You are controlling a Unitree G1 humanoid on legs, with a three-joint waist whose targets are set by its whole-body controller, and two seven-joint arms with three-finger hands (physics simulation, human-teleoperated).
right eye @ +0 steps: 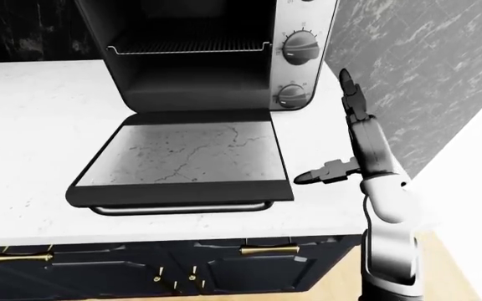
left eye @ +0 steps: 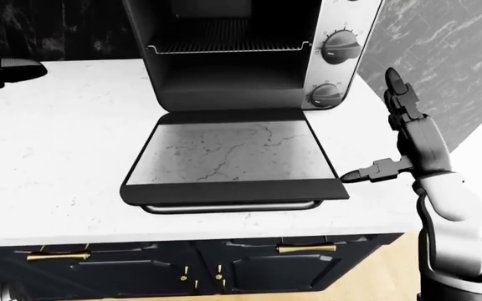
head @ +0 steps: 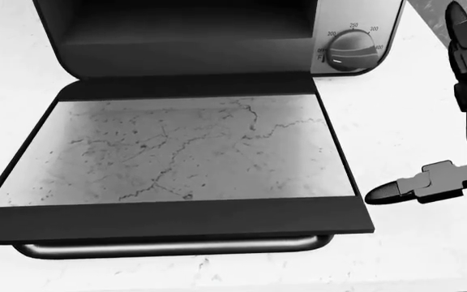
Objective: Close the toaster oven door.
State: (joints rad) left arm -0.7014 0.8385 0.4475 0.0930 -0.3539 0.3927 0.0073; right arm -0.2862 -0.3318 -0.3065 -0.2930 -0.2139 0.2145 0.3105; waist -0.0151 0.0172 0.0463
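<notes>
Counter [left eye: 57, 163]: white, with bare room left of the oven. Oven [left eye: 224, 56]: upright at top centre. Door [left eye: 234, 157]: folded flat toward the counter edge, long axis left-right, handle [left eye: 232, 206] short of the edge. Right hand [left eye: 404, 141]: open, fingers up, thumb just off the door's right corner; nearer hand. Left hand: partly seen at far left.

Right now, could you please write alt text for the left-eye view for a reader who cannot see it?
A black toaster oven stands on a white marble counter with its glass-paned door folded flat open, metal handle nearest the viewer. The right robot hand is open beside the door's right corner, thumb pointing at it.
</notes>
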